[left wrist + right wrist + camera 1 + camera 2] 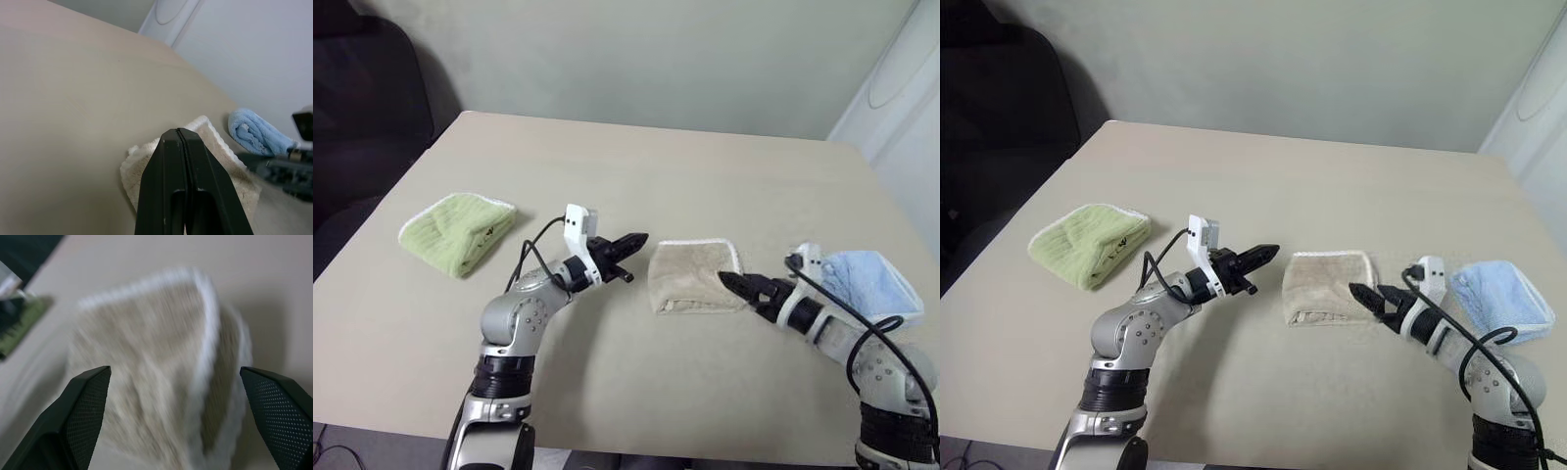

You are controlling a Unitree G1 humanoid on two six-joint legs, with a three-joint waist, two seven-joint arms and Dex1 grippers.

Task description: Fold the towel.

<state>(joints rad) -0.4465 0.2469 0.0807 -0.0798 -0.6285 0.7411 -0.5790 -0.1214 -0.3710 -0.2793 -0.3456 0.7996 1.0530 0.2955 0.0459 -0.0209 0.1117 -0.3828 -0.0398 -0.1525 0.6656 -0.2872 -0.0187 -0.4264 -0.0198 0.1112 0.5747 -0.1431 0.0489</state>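
Note:
The towel [695, 276] lies folded into a small beige rectangle with a white stitched edge near the middle of the table [656, 166]. My left gripper [638, 240] hovers just left of it, shut and empty, pointing toward the towel [220, 152]. My right gripper [732, 282] sits at the towel's right front corner with its jaws open and nothing held. In the right wrist view the towel [161, 357] lies between the spread fingers [88, 401], apart from them.
A folded lime-green towel [458, 230] rests at the table's left. Beside my right arm, at the right edge, is a folded light-blue towel [867, 279]. A dark chair [362, 88] stands beyond the left corner, and a white appliance [901, 88] at the far right.

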